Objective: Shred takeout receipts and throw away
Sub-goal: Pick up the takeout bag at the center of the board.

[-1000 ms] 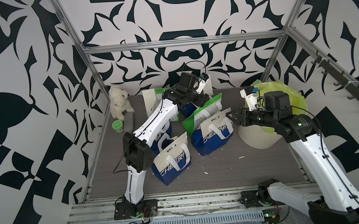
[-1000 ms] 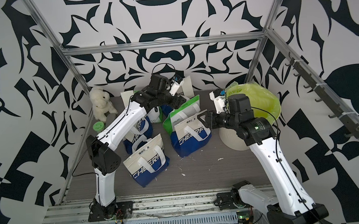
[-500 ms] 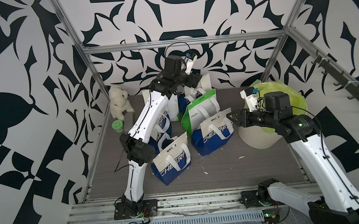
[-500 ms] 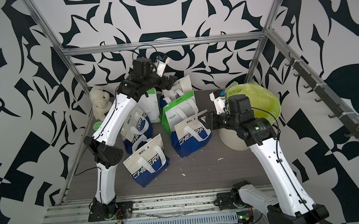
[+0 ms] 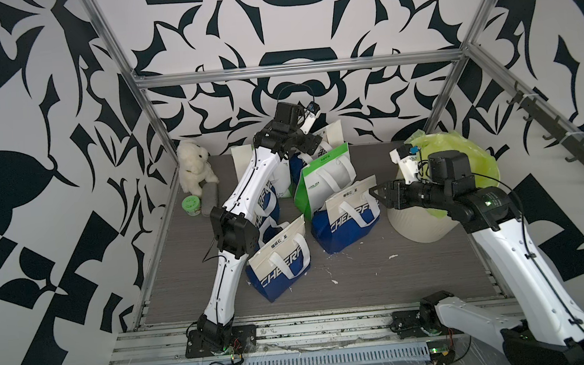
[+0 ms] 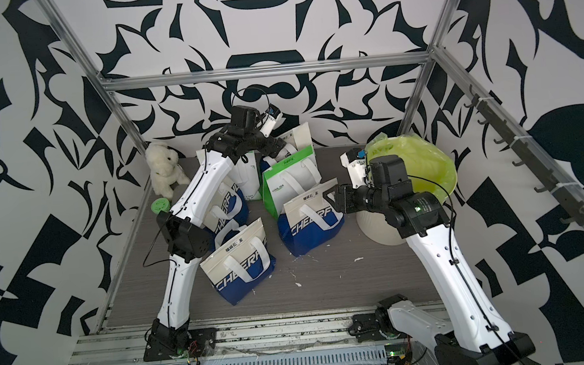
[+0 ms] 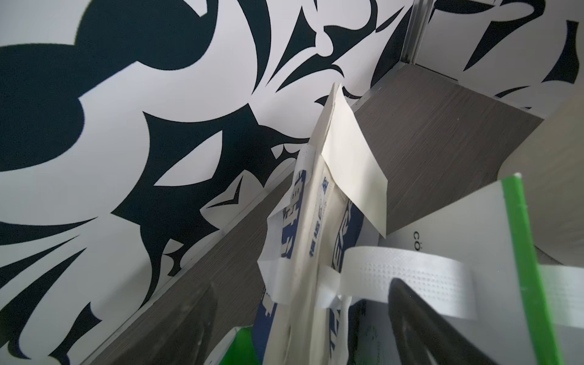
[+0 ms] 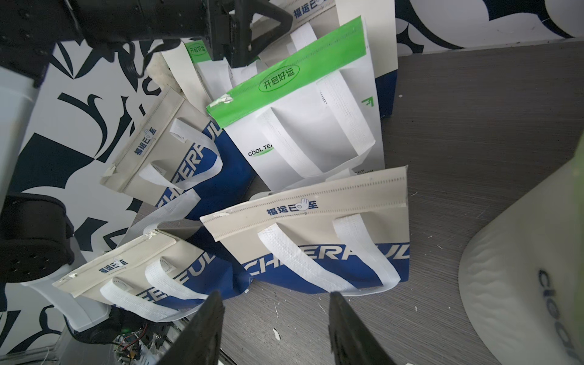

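Observation:
A cream-white takeout receipt (image 7: 354,164) sticks up from the top edge of a blue-and-white bag (image 7: 303,252) at the back of the table. It also shows in both top views, receipt (image 5: 331,134) and receipt (image 6: 297,138). My left gripper (image 7: 303,331) is open, its fingers (image 7: 189,322) standing wide on either side of that bag's top edge, below the receipt. In a top view the left gripper (image 5: 312,146) hangs over the rear bags. My right gripper (image 8: 275,328) is open and empty, hovering beside the bin above a blue bag (image 5: 347,221).
Several blue-and-white bags and a green-and-white bag (image 5: 326,180) crowd the middle. A white bin with a yellow-green liner (image 5: 425,222) stands at the right. A plush toy (image 5: 193,166), green tin (image 5: 191,205) and grey roll (image 5: 211,200) sit at the left. Paper scraps (image 5: 392,255) litter the tabletop.
My left gripper lifted off the middle bags, swung up and back, then came down over the rear bag with its jaws wider. The right arm has not moved.

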